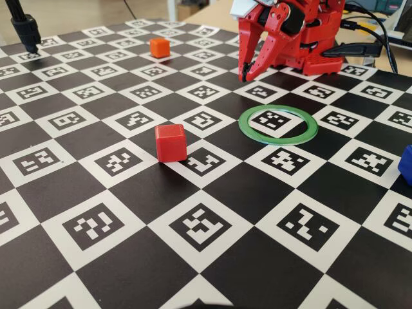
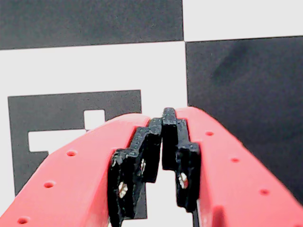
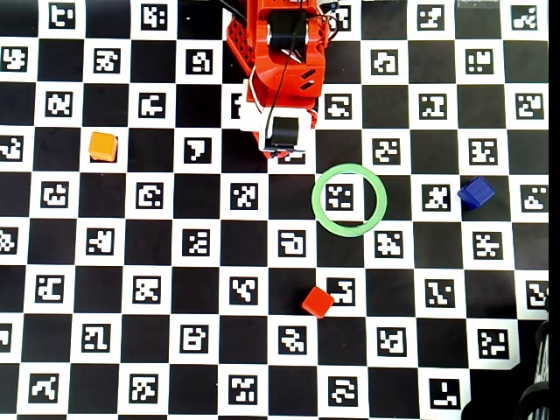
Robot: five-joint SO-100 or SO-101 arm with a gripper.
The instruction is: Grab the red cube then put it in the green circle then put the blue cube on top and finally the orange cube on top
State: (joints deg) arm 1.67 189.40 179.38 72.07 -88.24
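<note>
The red cube (image 1: 170, 142) (image 3: 318, 302) rests on the checkered marker board, on the near side of the green circle (image 1: 278, 136) (image 3: 350, 232), which is empty. At the far right sits the blue cube (image 1: 406, 164) (image 3: 475, 192); the orange cube (image 1: 159, 46) (image 3: 103, 146) is far left. My gripper (image 1: 244, 77) (image 2: 165, 116) hangs tip-down close over the board behind the ring. It is shut with nothing between its black pads, and only board squares show under it in the wrist view.
The red arm base (image 1: 302, 38) stands at the board's back edge with cables trailing right. A black stand (image 1: 26, 29) rises at the back left corner in the fixed view. A dark object (image 3: 534, 398) sits at the lower right of the overhead view.
</note>
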